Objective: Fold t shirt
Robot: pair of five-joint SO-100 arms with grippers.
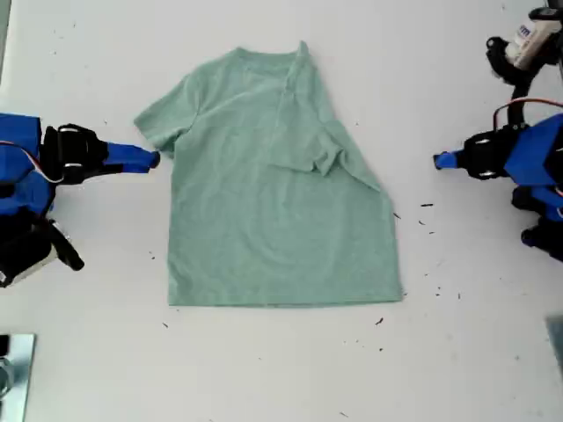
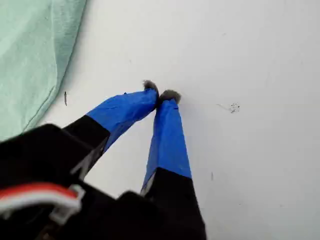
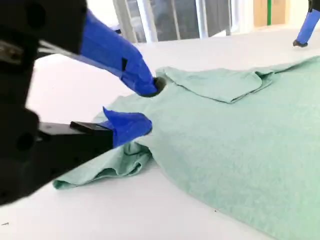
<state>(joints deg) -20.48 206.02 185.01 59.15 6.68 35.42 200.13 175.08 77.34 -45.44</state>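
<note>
The pale green t shirt (image 1: 273, 202) lies flat in the middle of the white table, neck towards the far edge. Its sleeve on the exterior view's right is folded in over the chest (image 1: 308, 132). My second gripper (image 1: 155, 160) is at the exterior view's left, beside the spread sleeve (image 1: 163, 123). In the second wrist view it (image 3: 150, 106) stands open, with its blue fingertips (image 3: 145, 85) at the edge of that sleeve (image 3: 115, 165). My first gripper (image 1: 437, 160) is at the exterior view's right, shut and empty over bare table (image 2: 161, 95), a short way from the shirt's edge (image 2: 30, 60).
A metal object (image 1: 10, 369) sits at the exterior view's lower left corner. A black and white device with cables (image 1: 528, 44) is at the upper right of that view. Small dark specks (image 1: 427, 207) dot the table near the shirt's hem.
</note>
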